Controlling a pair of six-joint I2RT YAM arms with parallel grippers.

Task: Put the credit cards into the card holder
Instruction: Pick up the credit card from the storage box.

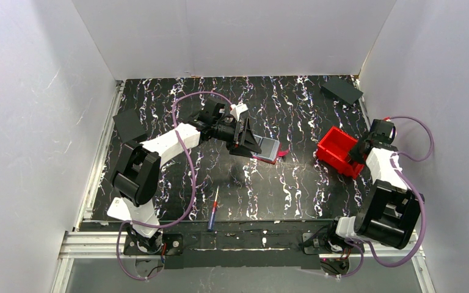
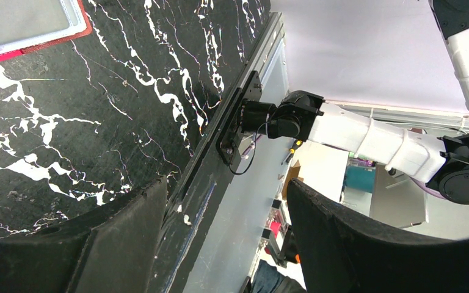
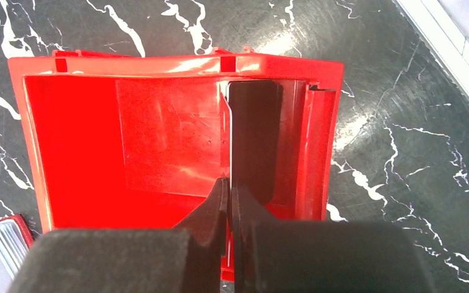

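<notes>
**Card gripped, pocketing not yet done**

Top view: the card holder [image 1: 267, 148] lies open at the fingertips of the left hand [image 1: 251, 144]. Left wrist: that hand gapes, empty. Right wrist: the right hand [image 3: 229, 189] clamps a credit card [image 3: 231, 137] inside the red bin [image 3: 159, 64].

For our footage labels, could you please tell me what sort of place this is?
Probably a lab robot test cell: plain white panels wall in a black marbled tabletop, the left arm and right arm are mounted along an aluminium rail at its near edge, and a cluttered room shows beyond.
</notes>
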